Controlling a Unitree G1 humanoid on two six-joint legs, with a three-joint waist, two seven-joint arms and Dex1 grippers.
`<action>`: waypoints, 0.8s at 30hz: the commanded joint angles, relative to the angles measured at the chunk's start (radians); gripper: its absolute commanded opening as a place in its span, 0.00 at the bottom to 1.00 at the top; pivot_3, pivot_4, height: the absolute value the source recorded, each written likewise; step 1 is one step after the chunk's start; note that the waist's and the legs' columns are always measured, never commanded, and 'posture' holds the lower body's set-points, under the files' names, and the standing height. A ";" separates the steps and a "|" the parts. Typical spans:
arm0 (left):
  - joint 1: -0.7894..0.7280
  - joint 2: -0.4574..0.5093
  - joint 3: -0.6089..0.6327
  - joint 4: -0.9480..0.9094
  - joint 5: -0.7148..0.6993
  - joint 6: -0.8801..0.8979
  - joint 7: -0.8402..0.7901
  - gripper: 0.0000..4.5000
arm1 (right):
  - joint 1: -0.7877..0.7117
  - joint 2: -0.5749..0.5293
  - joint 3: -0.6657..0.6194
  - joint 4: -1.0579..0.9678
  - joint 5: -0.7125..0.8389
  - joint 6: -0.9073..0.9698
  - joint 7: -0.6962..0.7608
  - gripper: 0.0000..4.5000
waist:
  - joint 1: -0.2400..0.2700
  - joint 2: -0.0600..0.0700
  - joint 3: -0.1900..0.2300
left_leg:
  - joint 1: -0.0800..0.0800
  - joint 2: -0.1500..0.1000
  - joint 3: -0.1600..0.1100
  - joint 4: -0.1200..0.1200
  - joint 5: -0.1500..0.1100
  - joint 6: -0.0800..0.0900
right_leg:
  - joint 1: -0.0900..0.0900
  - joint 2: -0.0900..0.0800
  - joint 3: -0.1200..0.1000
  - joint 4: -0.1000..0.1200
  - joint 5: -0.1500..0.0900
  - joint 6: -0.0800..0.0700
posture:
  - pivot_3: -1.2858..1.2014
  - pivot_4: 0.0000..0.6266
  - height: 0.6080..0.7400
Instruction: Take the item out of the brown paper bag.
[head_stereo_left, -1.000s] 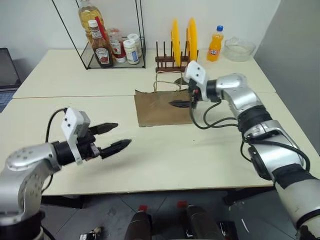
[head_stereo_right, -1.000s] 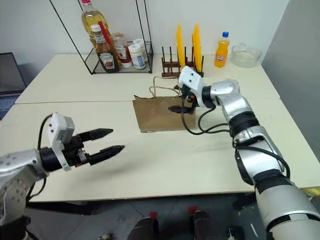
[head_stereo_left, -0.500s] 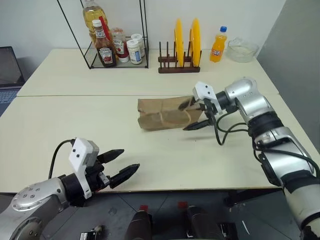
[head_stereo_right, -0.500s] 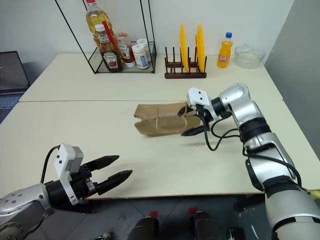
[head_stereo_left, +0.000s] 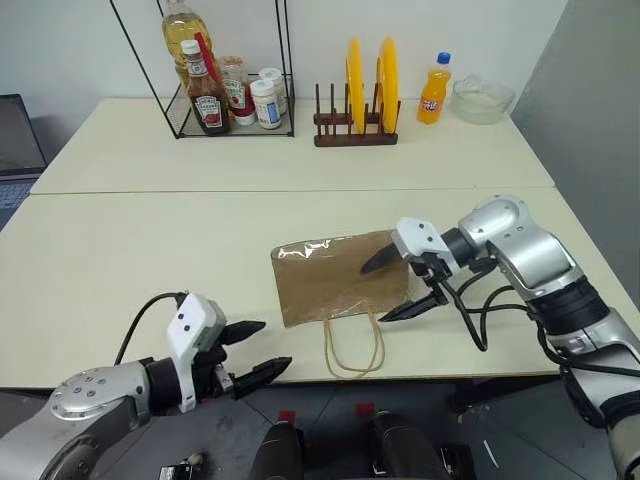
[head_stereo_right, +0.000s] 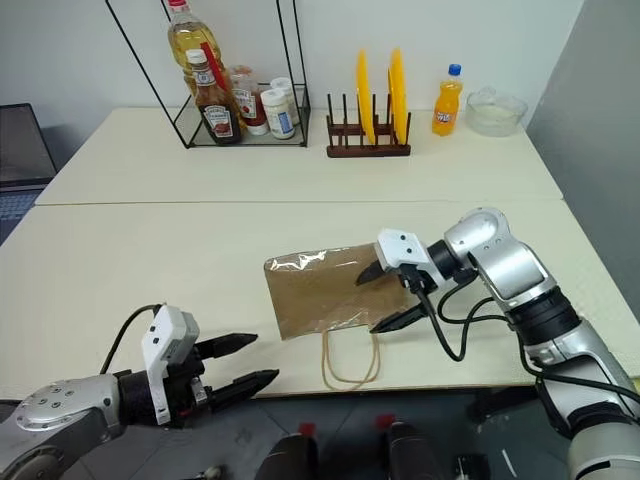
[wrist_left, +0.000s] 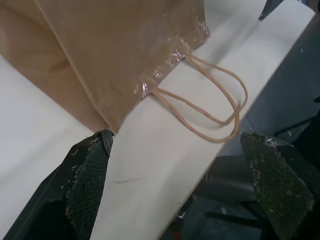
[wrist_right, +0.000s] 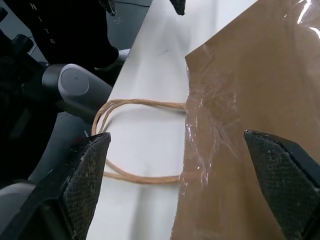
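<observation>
The brown paper bag (head_stereo_left: 338, 277) is lying flat on the table (head_stereo_left: 120, 240), its mouth and two loop handles (head_stereo_left: 352, 347) facing the near table edge. The handles are reaching to that edge, and clear tape is glinting along the mouth end and along the far edge of the bag.

The right gripper (head_stereo_left: 397, 287) is hovering at the bag's right edge with its two fingers spread wide, one over the paper and one just beside the bag's near right corner; it is grasping nothing. The left gripper (head_stereo_left: 262, 350) is hovering above the near table edge, left of the handles and apart from the bag, its fingers likewise released and empty.

The item is not showing itself; the bag is looking nearly flat, so whether anything is lying inside cannot be told.

Handling, as judged: the kraft paper is appearing light, thin and creased, likely to slide or crumple rather than resist a push. The twisted handles or the taped mouth rim are offering the firmest places to take hold, with one gripper pinning or lifting the bag while the other is reaching into the mouth.
</observation>
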 joint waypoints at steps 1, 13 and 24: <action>0.032 0.019 -0.010 0.010 0.027 -0.058 -0.033 0.95 | 0.061 -0.047 -0.074 -0.138 0.051 0.028 -0.018 1.00 | 0.002 0.000 0.000 | 0.000 0.000 0.000 0.000 0.000 0.000 | 0.000 0.000 0.000 0.000 0.000 0.000 | 0.52 0.24 1.00; -0.044 0.054 -0.145 0.109 0.082 -0.142 -0.106 0.95 | 0.407 0.011 -0.009 -0.015 -0.259 -0.932 -0.232 1.00 | 0.008 -0.001 0.000 | 0.003 0.001 0.005 0.000 0.000 0.000 | 0.001 0.002 0.001 -0.001 -0.003 0.005 | 0.52 0.24 1.00; -0.103 0.085 -0.181 0.152 0.086 -0.158 -0.148 0.96 | 0.306 0.095 0.040 0.267 -0.380 -1.223 -0.415 0.96 | 0.009 -0.001 -0.001 | 0.004 0.002 0.004 0.000 0.000 0.000 | 0.002 0.003 0.003 0.000 0.000 0.000 | 0.52 0.24 1.00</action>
